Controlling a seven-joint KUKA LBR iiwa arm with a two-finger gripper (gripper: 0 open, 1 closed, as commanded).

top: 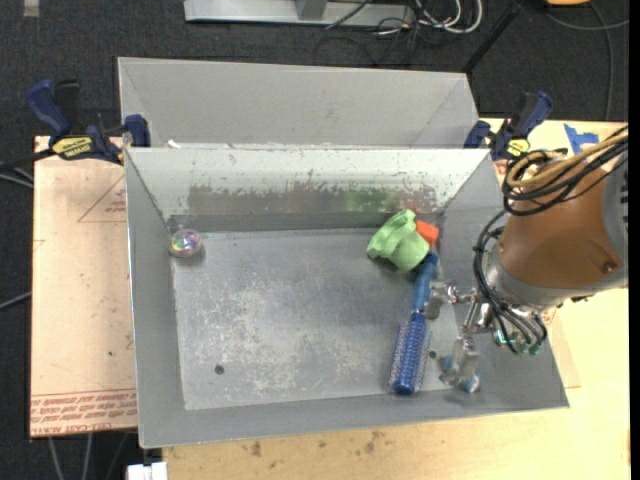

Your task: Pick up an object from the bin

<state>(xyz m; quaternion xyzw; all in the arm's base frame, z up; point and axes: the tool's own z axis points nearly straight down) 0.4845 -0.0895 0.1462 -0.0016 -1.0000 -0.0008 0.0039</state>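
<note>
My fingers (pixel 458 376) hang spread and empty, low in the bin's (pixel 280 308) front corner on the arm's side, just beside the blue brush (pixel 408 354). The grey floor is scratched and mostly bare. 1 green lump (pixel 397 241) sits at the back wall, and 1 shiny ball (pixel 186 245) is well apart in the far corner.

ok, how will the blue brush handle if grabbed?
The blue brush looks like hard plastic, so probably stiff. Long and narrow: gripped at the bristle end it would likely tilt. Its handle seems to touch the green lump, which may shift.
</note>
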